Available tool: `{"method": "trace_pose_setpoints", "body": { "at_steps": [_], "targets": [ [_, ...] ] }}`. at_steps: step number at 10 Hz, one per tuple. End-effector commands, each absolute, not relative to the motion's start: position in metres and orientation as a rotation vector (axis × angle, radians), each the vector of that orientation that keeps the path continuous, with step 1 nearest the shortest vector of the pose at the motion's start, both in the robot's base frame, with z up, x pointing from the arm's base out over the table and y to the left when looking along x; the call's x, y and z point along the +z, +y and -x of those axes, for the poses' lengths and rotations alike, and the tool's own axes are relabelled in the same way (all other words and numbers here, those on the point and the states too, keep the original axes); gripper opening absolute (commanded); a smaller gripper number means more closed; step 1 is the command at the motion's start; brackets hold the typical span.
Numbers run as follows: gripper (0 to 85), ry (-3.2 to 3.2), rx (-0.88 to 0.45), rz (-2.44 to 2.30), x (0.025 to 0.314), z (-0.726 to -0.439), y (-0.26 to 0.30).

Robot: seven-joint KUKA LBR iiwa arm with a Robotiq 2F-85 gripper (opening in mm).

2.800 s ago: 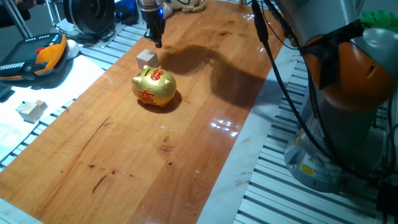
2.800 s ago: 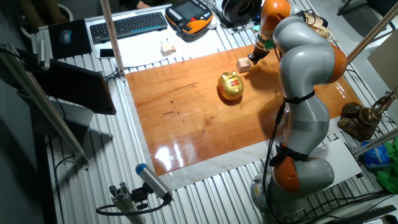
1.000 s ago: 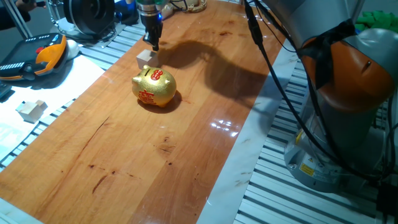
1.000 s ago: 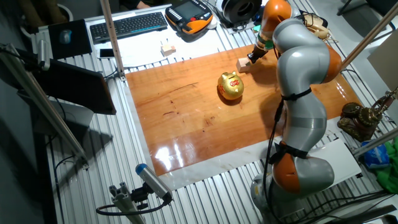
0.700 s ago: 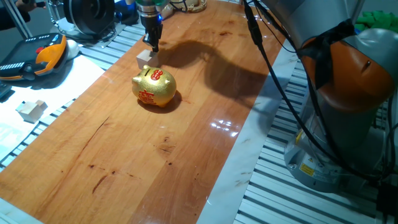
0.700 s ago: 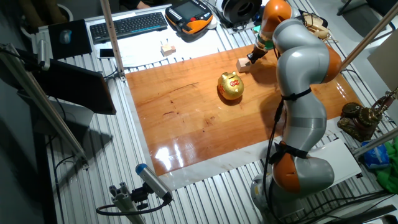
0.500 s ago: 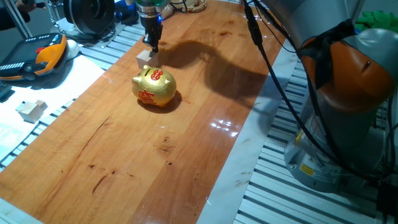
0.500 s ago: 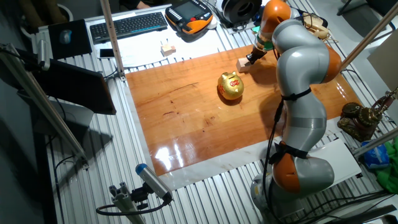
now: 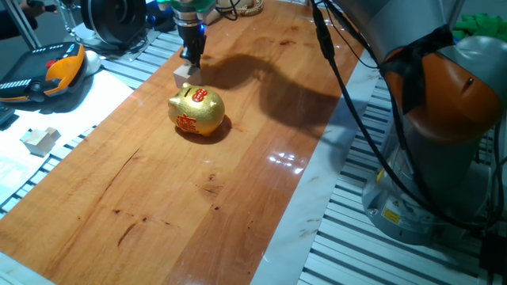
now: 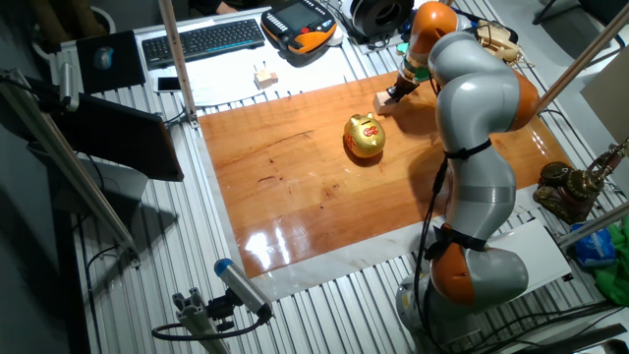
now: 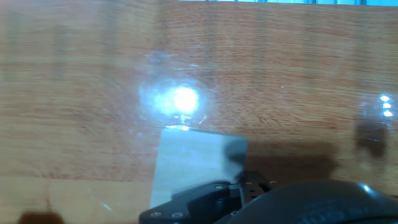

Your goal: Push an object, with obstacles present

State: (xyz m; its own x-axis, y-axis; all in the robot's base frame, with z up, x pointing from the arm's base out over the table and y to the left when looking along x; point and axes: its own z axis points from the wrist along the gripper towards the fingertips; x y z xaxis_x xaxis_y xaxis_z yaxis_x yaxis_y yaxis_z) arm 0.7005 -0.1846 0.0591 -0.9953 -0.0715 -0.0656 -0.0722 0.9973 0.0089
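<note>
Cube (image 9: 183, 74) near board (image 9: 238, 158) edge w/ pincer (image 9: 191, 62) touching it, grip state unclear; piggy bank (image 9: 196, 112) just beside.

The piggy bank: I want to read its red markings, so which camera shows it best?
One fixed view: the golden piggy bank is large there, with red markings visible on its back and side. The other fixed view shows it small and distant, markings barely visible. The hand view does not show it at all.

The KUKA arm reaches far across the table, its orange-and-grey links folded over. The gripper (image 9: 191, 62) points straight down with its fingers drawn close together. Its tip sits low at the wooden surface.
</note>
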Motion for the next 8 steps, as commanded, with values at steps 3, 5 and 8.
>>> {"method": "trace_pose_setpoints", "body": {
  "at_steps": [3,5,8],
  "targets": [
    [0.0,3.075,0.028,0.090,0.060,-0.701,-0.178],
    [0.0,3.077,0.029,0.075,0.060,-0.701,-0.172],
    [0.0,3.079,0.027,0.059,0.061,-0.702,-0.166]
  ]
}}
